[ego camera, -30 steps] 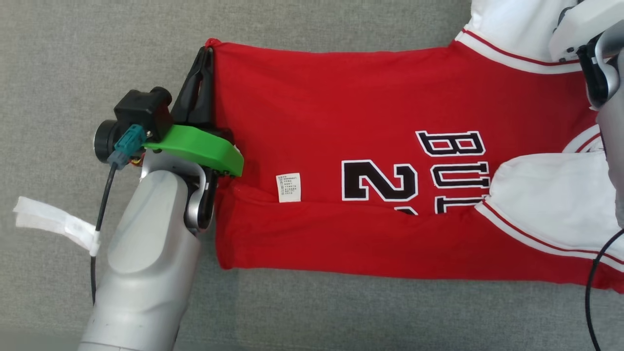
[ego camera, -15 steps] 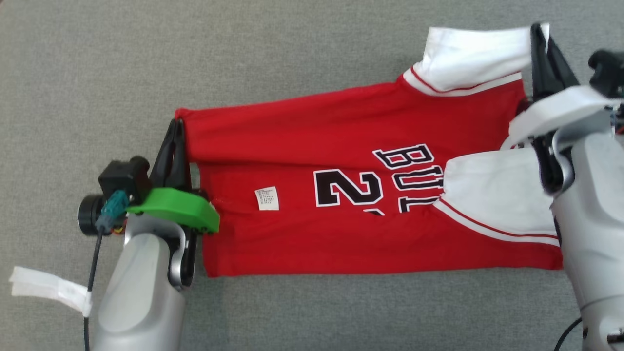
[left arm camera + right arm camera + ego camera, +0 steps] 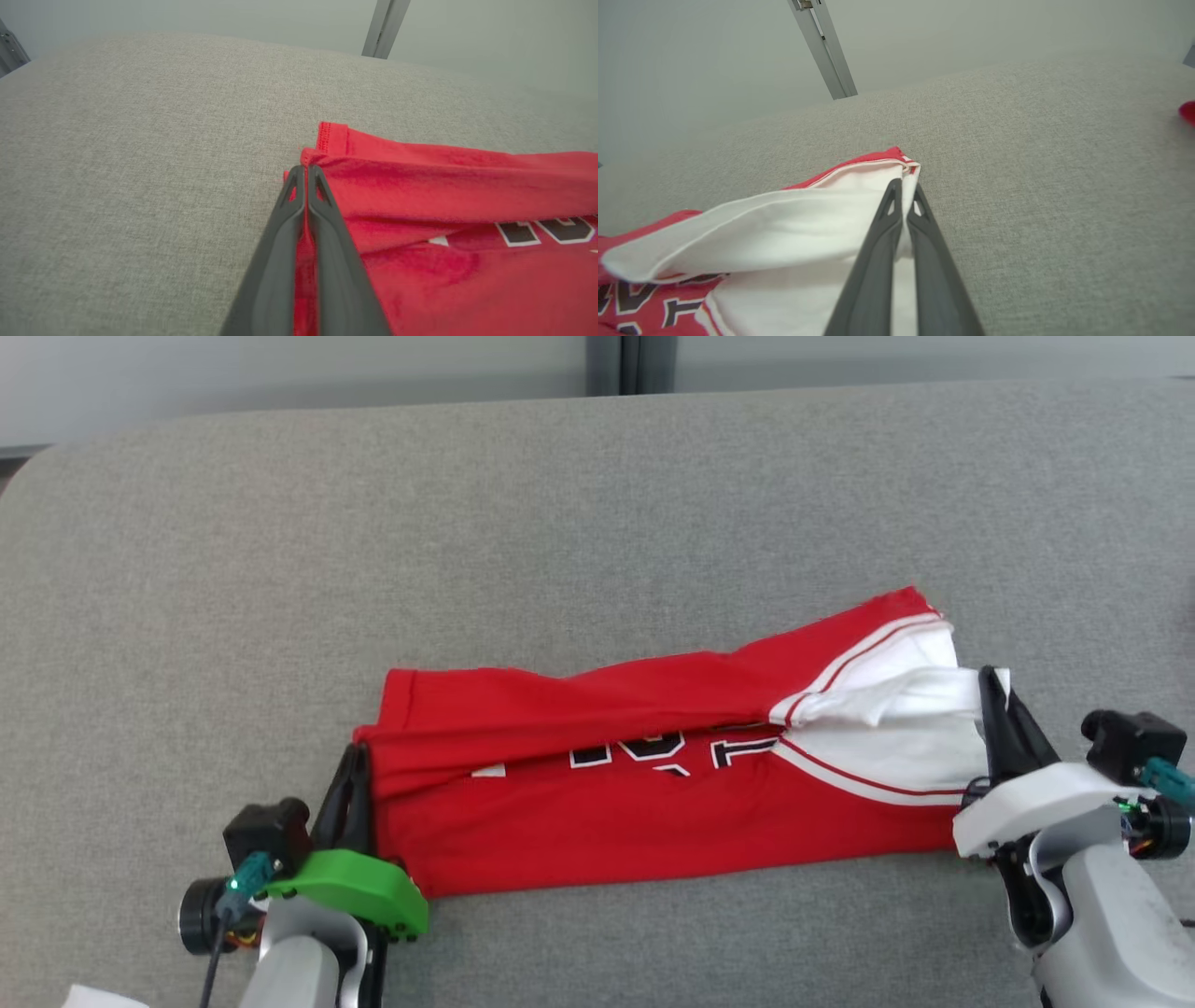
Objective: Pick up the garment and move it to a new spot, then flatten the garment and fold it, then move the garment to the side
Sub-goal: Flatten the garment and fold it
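The garment (image 3: 644,789) is a red jersey with white sleeves and black lettering, lying in a long folded band across the grey surface. My left gripper (image 3: 355,761) is shut on its red hem edge at the band's left end; the left wrist view shows the gripper (image 3: 306,171) pinching red cloth (image 3: 444,224). My right gripper (image 3: 991,686) is shut on the white sleeve at the right end, and the right wrist view has the gripper (image 3: 903,184) clamped over white fabric (image 3: 784,233). The far half of the garment is folded toward me over the near half.
The grey fabric-covered surface (image 3: 560,523) stretches wide beyond the garment, its rounded far edge meeting a pale wall with a metal post (image 3: 621,364). A small red object (image 3: 1188,112) sits at the right edge of the right wrist view.
Both grippers have drawn the garment's far edge toward me, folding it lengthwise into a narrower band. The head camera has tilted up, bringing the surface's far edge and wall into view.
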